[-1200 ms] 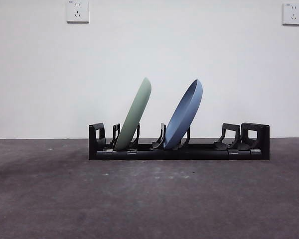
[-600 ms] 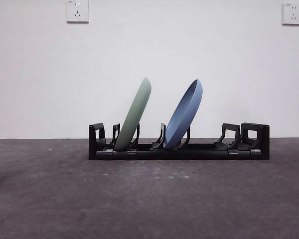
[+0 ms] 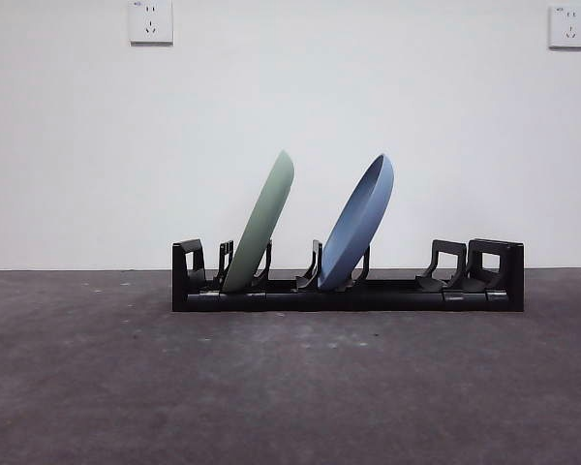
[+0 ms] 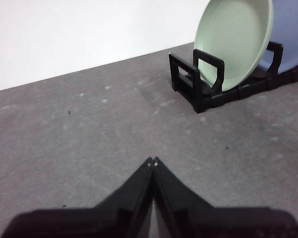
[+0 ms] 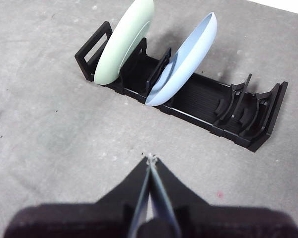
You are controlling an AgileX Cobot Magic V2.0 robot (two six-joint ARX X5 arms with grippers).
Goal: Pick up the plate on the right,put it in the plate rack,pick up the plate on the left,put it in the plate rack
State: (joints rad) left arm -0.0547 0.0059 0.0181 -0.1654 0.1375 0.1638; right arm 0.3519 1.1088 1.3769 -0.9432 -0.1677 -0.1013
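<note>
Green plate (image 3: 262, 221), blue plate (image 3: 358, 221) unmoved in rack (image 3: 368, 295).

A pale green plate (image 3: 264, 221) and a light blue plate (image 3: 359, 221) are sitting in the black rack (image 3: 387, 294) on a speckled grey table (image 3: 290, 387).

2 white wall sockets (image 3: 151, 21) (image 3: 569, 26) sit high above the dark grey table (image 3: 290, 387).

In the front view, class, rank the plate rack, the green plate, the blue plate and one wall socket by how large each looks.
1. plate rack, the longest.
2. green plate and blue plate: alike edge-on, so unranked.
3. wall socket, smallest, though farther away.
</note>
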